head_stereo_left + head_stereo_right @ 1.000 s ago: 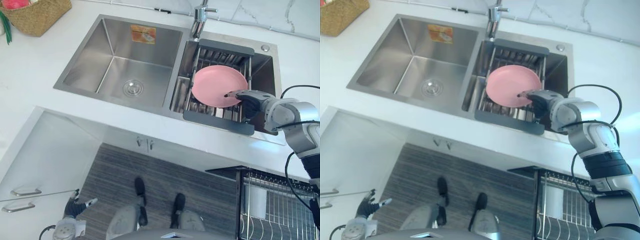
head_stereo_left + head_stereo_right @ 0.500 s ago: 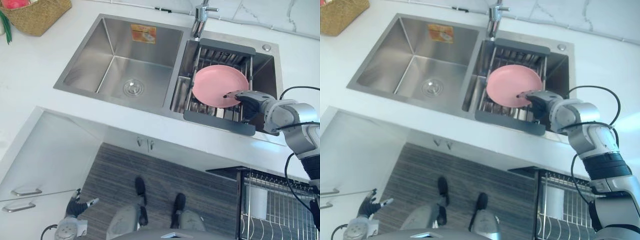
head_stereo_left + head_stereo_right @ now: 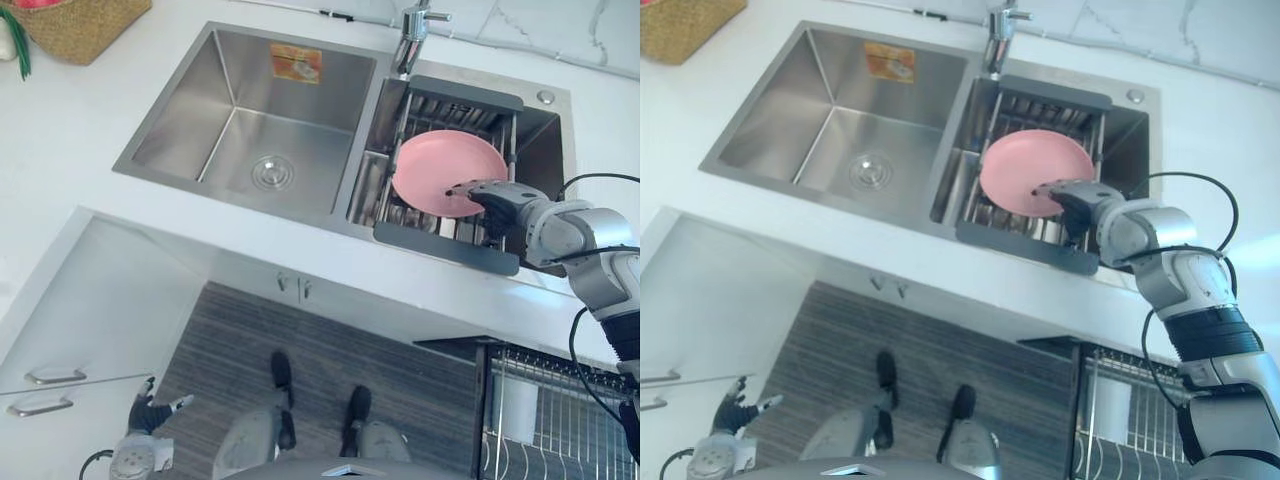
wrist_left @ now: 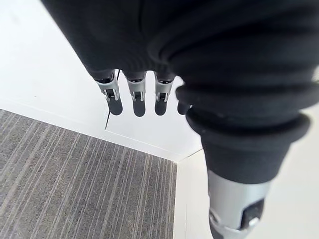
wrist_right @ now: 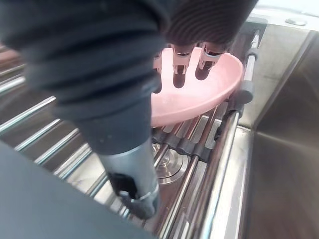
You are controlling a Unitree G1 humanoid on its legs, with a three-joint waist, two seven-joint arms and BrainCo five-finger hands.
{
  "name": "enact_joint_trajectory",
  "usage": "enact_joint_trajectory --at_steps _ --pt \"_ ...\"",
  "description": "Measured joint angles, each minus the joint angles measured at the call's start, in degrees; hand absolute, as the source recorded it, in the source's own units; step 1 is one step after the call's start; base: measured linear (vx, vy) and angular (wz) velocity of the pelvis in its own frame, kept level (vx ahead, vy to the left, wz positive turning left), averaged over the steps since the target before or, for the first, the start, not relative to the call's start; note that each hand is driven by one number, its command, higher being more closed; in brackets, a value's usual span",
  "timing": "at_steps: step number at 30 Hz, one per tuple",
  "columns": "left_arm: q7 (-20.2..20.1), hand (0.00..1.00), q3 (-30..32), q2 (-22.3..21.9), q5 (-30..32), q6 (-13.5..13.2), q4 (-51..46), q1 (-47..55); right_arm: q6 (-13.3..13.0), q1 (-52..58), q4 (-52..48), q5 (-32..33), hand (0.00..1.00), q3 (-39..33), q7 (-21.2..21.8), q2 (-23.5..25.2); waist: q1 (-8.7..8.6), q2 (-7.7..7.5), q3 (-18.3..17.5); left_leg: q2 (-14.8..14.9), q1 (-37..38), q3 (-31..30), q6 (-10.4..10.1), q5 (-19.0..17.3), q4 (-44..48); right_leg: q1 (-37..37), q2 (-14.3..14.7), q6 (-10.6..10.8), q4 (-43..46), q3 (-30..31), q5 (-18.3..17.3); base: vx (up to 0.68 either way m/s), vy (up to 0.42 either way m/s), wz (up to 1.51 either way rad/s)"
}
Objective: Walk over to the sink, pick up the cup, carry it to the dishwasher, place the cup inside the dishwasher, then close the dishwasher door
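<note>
White countertop (image 3: 80, 120) is framing the sink (image 3: 180, 130), where the right hand (image 3: 495, 200) is reaching open-fingered over the pink dish (image 3: 440, 165) propped on the rack (image 3: 445, 245), apparently lining up a grasp, while the left hand (image 3: 150, 412) is hanging relaxed.

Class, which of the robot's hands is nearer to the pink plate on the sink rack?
Right. The right hand reaches over the near edge of the pink plate. The left hand hangs low beside the white cabinet, far from the plate.
</note>
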Motion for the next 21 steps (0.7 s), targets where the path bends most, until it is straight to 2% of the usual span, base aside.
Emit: enact_joint_trajectory --at_steps 10,11,17,21 --pt "2.0 0.00 0.1 0.0 0.0 0.0 0.0 0.0 -0.4 0.0 -0.2 -2.2 0.00 1.9 -1.0 0.6 0.14 0.04 0.0 0.0 -0.4 -0.1 0.0 0.3 0.0 -0.4 0.0 0.0 0.1 0.0 0.0 0.00 0.000 0.00" --pt "2.0 0.00 0.1 0.0 0.0 0.0 0.0 0.0 -0.5 0.0 -0.2 -2.3 1.00 1.9 -1.3 0.6 0.13 0.06 0.0 0.0 -0.5 -0.1 0.0 0.3 0.0 -0.5 0.0 0.0 0.1 0.0 0.0 0.00 0.000 0.00" --pt "2.7 0.00 0.1 0.0 0.0 -0.1 0.0 0.0 -1.5 -0.8 -0.7 -4.8 1.00 1.9 -4.5 1.0 0.30 0.12 0.1 0.0 -0.5 -0.1 0.0 0.3 0.0 -0.5 0.0 0.0 0.0 -0.1 0.0 0.00 0.000 0.00" --pt "3.5 0.00 0.1 0.0 0.0 -0.3 0.0 -0.1 -3.2 -0.8 -1.1 -8.2 1.00 2.0 -7.4 1.0 0.52 0.13 0.1 0.0 -0.8 -0.1 0.0 0.3 0.0 -0.8 0.0 0.0 0.0 -0.1 0.0 0.00 0.000 0.00"
